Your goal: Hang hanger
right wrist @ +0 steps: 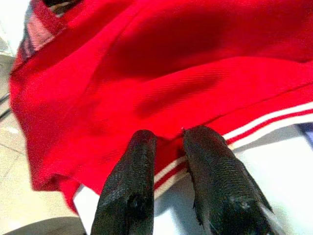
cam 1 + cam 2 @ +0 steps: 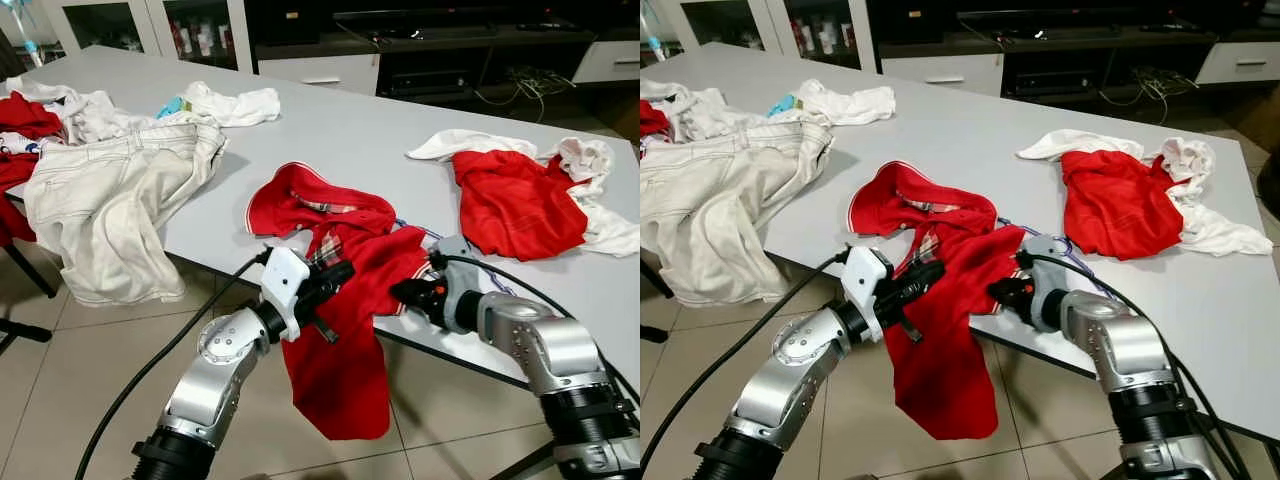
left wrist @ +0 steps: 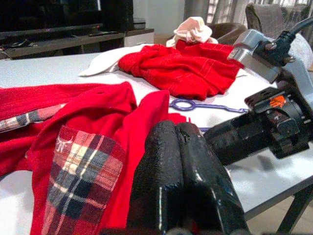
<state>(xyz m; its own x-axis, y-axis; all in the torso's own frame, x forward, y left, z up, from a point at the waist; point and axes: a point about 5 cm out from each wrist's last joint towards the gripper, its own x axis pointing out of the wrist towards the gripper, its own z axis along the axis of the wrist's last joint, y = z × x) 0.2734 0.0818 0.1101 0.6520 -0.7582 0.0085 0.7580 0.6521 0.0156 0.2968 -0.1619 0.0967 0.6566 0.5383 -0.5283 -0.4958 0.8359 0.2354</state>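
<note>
A red hooded garment [image 2: 335, 360] with plaid lining lies at the front edge of the white table [image 2: 340, 120], and its lower part hangs over the edge. A purple hanger [image 3: 205, 105] lies flat on the table just behind it, partly covered by the cloth. My left gripper [image 2: 340, 272] sits against the garment's plaid-lined part with its fingers [image 3: 166, 161] pressed together and nothing between them. Facing it from the right is my right gripper [image 1: 168, 134], a narrow gap between its fingers, its tips at the white-striped hem [image 1: 254, 125].
Cream trousers [image 2: 120, 200] drape over the table's left edge, with white and red clothes behind them. A second red garment [image 2: 515, 200] on white cloth lies at the right. Dark cabinets stand beyond the table. Tiled floor [image 2: 90, 350] lies in front.
</note>
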